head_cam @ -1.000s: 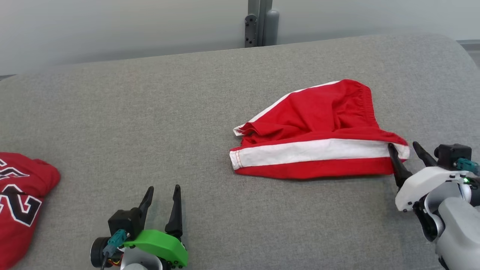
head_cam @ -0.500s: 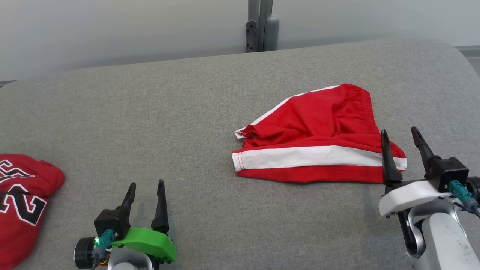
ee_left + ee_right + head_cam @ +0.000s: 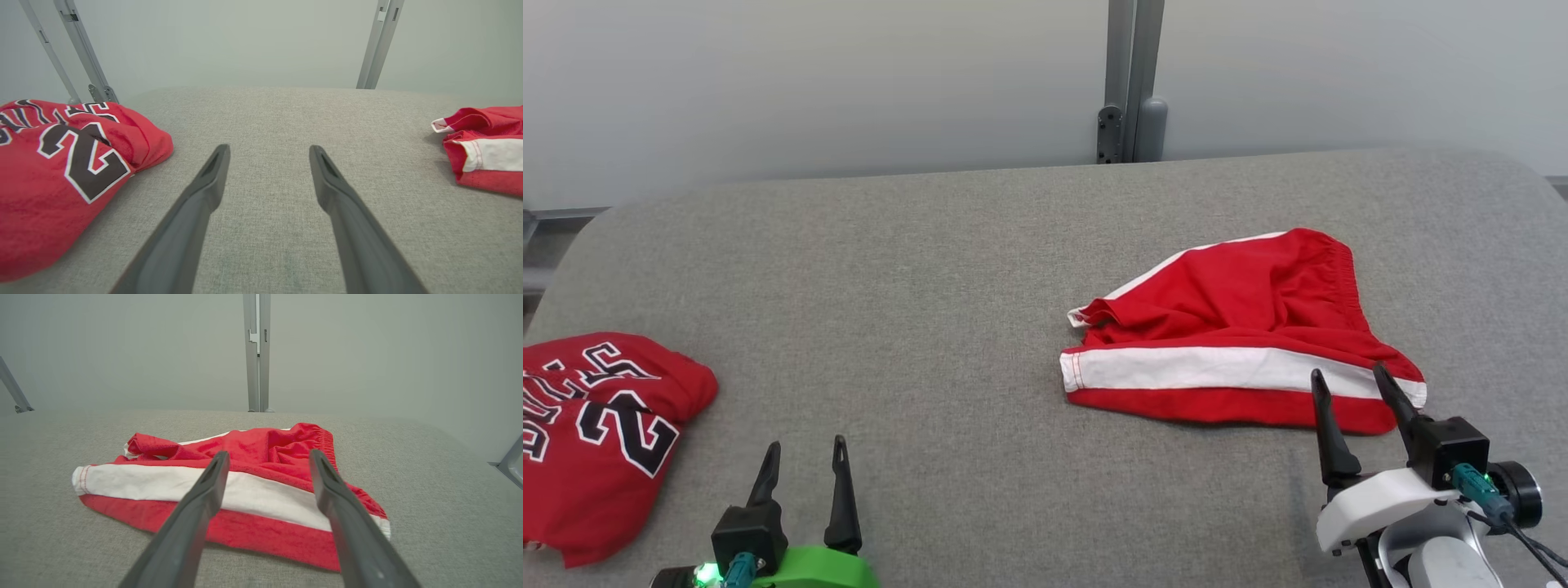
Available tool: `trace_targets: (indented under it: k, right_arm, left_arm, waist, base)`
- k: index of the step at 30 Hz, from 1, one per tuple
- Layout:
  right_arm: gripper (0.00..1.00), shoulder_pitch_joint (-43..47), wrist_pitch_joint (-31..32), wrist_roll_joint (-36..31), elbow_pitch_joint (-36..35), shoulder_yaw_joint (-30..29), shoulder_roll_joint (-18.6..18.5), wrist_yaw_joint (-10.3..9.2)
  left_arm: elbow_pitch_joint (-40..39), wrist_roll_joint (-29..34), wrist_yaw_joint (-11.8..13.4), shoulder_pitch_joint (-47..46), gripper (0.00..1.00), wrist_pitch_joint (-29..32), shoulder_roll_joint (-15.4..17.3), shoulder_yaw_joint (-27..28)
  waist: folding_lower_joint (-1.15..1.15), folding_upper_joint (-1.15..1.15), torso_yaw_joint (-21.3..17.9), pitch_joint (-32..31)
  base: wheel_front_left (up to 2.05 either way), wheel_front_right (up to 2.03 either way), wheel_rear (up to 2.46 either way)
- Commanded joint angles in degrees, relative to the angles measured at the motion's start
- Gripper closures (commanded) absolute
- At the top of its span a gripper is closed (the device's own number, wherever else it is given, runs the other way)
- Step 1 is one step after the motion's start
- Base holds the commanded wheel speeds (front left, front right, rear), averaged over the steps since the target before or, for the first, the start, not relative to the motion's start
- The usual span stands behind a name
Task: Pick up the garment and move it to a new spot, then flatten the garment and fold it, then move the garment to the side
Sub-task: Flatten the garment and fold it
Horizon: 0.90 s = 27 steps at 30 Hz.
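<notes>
Both grippers empty: left gripper (image 3: 805, 445) and right gripper (image 3: 1347, 371) have fingers spread. Red shorts (image 3: 1225, 327) lie folded right of centre, their near right corner by the right gripper. Risk: pinching only the top layer would pull the fold open. Grey woven surface (image 3: 931, 286), rounded corners; pale wall (image 3: 849, 82), metal post (image 3: 1131, 73) behind; red jersey (image 3: 596, 425) near left.

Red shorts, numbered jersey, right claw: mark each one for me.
red shorts (image 3: 1176, 369), head view, on the white side stripe.
numbered jersey (image 3: 633, 433), head view, on the number print.
right claw (image 3: 1345, 369), head view, midway between its open fingertips.
</notes>
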Motion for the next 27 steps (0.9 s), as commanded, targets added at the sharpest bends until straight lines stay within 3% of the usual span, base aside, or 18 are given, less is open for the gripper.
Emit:
trace_targets:
  k: [1,18,27]
  right_arm:
    - [0.0,0.7,-0.2,0.4,0.4,0.1,0.0,-0.03]
    - [0.0,0.4,-0.2,2.4,2.3,1.3,0.0,-0.03]
    - [0.0,-2.6,-0.2,1.6,1.7,1.9,0.0,-0.04]
  left_arm:
    - [-0.4,0.4,-0.1,0.8,0.0,0.0,0.2,0.2]
    - [-1.1,-0.9,-1.5,1.0,0.0,0.0,0.2,0.8]
    - [-1.7,-6.5,-6.0,-3.7,0.0,0.0,0.2,-7.4]
  waist:
    - [0.0,0.0,0.8,-0.8]
    - [0.0,0.0,0.9,-0.5]
    - [0.0,0.0,-2.1,5.0]
  base:
    - [0.0,0.0,0.0]
    - [0.0,0.0,0.0]
    - [0.0,0.0,0.0]
